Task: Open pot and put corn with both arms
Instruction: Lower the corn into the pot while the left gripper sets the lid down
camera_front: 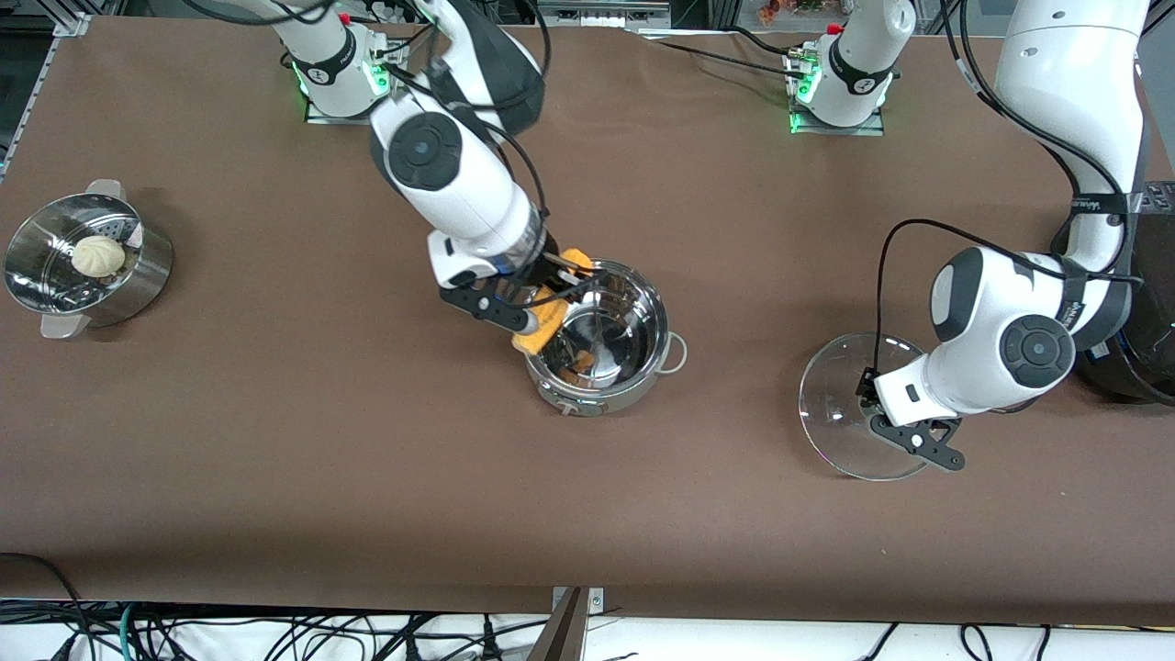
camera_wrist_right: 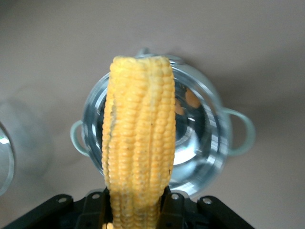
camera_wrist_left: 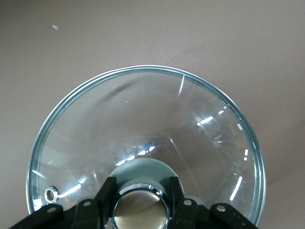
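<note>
One pot [camera_front: 601,344], one glass lid [camera_front: 840,413], one corn cob [camera_front: 543,323], one steamer bowl [camera_front: 55,266], one bun [camera_front: 98,255], two arms [camera_front: 450,174]

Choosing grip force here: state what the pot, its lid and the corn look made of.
Pot: polished metal, likely stainless steel; mirror reflections inside.
Lid: clear glass, the table shows through; metal-looking rim, shiny knob.
Corn: rows of yellow kernels, matte; real or plastic, cannot tell.

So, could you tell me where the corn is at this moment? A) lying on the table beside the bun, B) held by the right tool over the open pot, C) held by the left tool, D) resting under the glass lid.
B: the right tool grips the corn above the open pot.
</note>
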Available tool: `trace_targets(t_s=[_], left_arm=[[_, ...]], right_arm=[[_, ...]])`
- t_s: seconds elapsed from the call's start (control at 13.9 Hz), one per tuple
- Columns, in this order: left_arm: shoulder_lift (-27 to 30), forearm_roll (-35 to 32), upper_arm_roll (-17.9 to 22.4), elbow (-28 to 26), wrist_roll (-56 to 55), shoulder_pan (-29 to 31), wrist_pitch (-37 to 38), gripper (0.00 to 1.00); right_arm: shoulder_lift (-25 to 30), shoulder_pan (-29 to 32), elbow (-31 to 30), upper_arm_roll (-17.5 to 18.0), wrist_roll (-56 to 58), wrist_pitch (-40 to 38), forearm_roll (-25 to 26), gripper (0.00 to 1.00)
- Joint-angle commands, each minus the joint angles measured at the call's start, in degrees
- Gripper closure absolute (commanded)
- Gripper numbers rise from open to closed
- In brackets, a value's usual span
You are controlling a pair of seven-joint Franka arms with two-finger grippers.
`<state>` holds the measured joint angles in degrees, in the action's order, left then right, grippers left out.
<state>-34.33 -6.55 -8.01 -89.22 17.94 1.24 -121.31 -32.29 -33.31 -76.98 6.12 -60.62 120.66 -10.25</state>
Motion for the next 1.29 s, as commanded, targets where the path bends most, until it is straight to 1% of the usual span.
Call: trace_targets(t_s=[0.0,0.14,0.22,0.36,0.43,0.5,0.58,0.65,0.72,0.79,0.86,0.93,1.01,1.08,1.15,1.22], left_arm=[[2.3,-0.8,-0.8,-6.0,1.2,1.6,-5.8,0.66],[1.5,-0.8,-0.8,-8.2,1.2,2.0,-9.4,0.63],[0.6,-0.8,-0.8,-8.3,1.2,2.3,-10.2,0.61],[-0.8,-0.8,-0.8,-8.3,1.2,2.6,-11.3,0.58],[-1.4,-0.7,-0.8,-8.2,1.2,2.8,-11.5,0.54],[-1.9,-0.5,-0.8,-8.1,1.2,3.0,-11.5,0.43],[-2.1,0.0,-0.8,-8.0,1.2,3.0,-11.5,0.25],[-2.0,0.0,-0.9,-7.9,1.1,3.1,-11.3,0.11],[-1.7,0.1,-1.0,-7.7,1.0,3.1,-10.9,0.05],[-1.2,0.1,-1.0,-7.6,1.0,3.2,-10.0,0.01],[0.0,1.5,-1.3,-7.0,0.8,3.2,-7.3,0.01],[2.1,5.4,-1.3,-5.9,0.1,3.2,-3.1,0.0],[3.8,9.3,-1.2,-4.2,-0.4,3.0,1.8,0.0],[5.5,11.8,-1.1,-2.4,-1.7,3.1,6.6,0.0],[7.3,12.3,-1.0,-1.1,-4.1,3.2,10.3,0.0],[9.7,12.3,-1.0,-0.6,-7.8,3.2,12.9,0.0]], right_arm=[[-4.3,-1.1,1.0,-0.5,-1.7,5.5,2.3,0.98],[-7.9,-2.2,0.6,-0.4,-1.7,6.3,3.0,0.98],[-9.6,-2.5,0.7,-0.5,-1.7,6.4,2.9,0.98],[-10.9,-2.5,0.6,-0.4,-1.5,8.2,2.9,0.98],[-11.6,-2.7,0.6,-0.4,-1.5,8.4,2.8,0.98],[-12.0,-3.5,0.6,-0.4,-1.5,8.4,2.9,0.98],[-12.3,-4.0,0.6,-0.4,-1.4,8.4,2.8,0.98],[-12.7,-4.1,0.6,-0.4,-1.3,8.4,2.7,0.98],[-13.1,-4.7,0.6,-0.4,-1.4,8.5,2.7,0.98],[-13.2,-5.4,0.6,-0.4,-1.6,8.7,2.7,0.98],[-13.2,-5.8,0.5,-0.4,-1.6,8.7,2.9,0.98],[-13.1,-5.8,0.5,-0.4,-1.6,8.8,2.9,0.91],[-13.2,-5.8,0.5,-0.4,-1.6,8.8,2.9,0.51],[-13.1,-5.9,0.5,-0.6,-1.5,8.6,3.5,0.01],[-12.6,-5.9,0.5,-0.6,-1.6,8.2,5.3,0.0],[-12.2,-5.8,0.5,-0.7,-1.5,7.8,5.9,0.0]])
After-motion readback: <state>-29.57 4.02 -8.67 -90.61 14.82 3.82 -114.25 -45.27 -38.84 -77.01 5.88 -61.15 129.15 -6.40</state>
